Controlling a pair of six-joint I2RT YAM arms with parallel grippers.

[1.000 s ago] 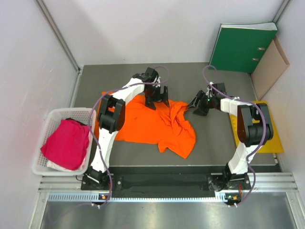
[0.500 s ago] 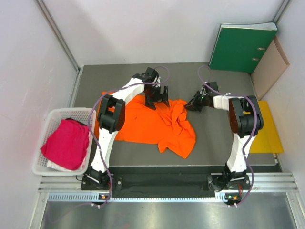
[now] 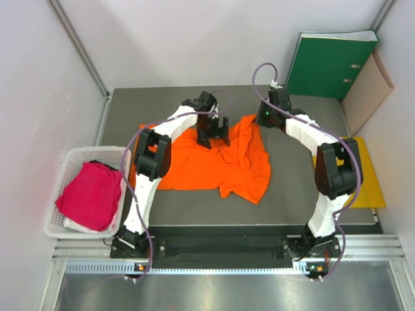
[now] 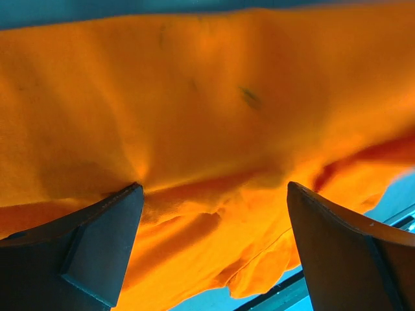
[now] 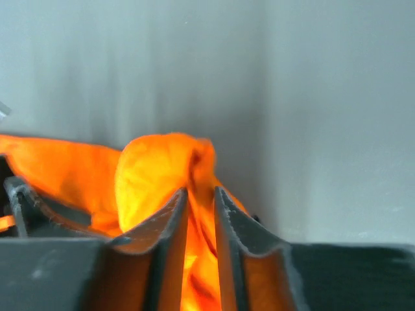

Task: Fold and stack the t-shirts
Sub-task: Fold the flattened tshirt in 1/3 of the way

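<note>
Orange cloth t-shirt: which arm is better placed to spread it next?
Right, probably: the right hand pinches the orange cloth t-shirt at its far edge; the left hand stands open over it.

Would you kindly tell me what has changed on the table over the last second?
The right gripper closed on the right edge of the orange t-shirt and pulled it toward the far side of the table. The left gripper stayed open over the shirt, and the magenta t-shirt stayed in the basket.
</note>
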